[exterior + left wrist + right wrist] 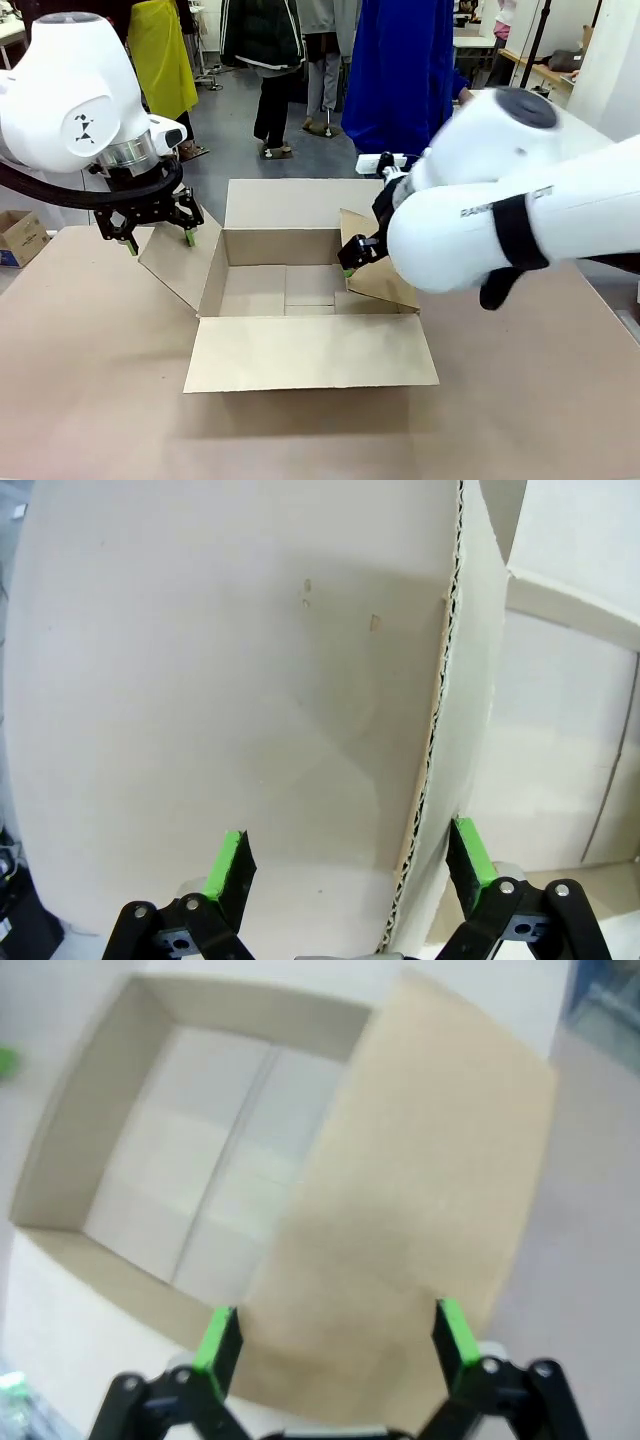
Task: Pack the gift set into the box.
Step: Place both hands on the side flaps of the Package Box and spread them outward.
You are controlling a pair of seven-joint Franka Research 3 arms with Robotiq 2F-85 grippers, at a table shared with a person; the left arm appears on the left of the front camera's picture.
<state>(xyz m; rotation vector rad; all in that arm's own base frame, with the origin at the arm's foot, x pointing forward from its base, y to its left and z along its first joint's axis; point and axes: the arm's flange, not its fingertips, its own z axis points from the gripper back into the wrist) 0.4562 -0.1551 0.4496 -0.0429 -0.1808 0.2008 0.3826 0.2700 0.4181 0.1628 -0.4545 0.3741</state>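
in the middle of the table (100, 400) the box (285, 247) stands open and empty, its left flap (185, 255) and right flap (385, 280) leaning half up. it looks like light, stiff corrugated card that gives only at the creases, so a flap's free edge is probably the best place to hold. the left gripper (158, 240) is spread wide astride the left flap's edge, and the right gripper (352, 262) is equally wide around the right flap, neither clamped.

I see a small printed carton (20, 238) at the left edge, beside my tan table (100, 400); grey floor (230, 130) across the top.
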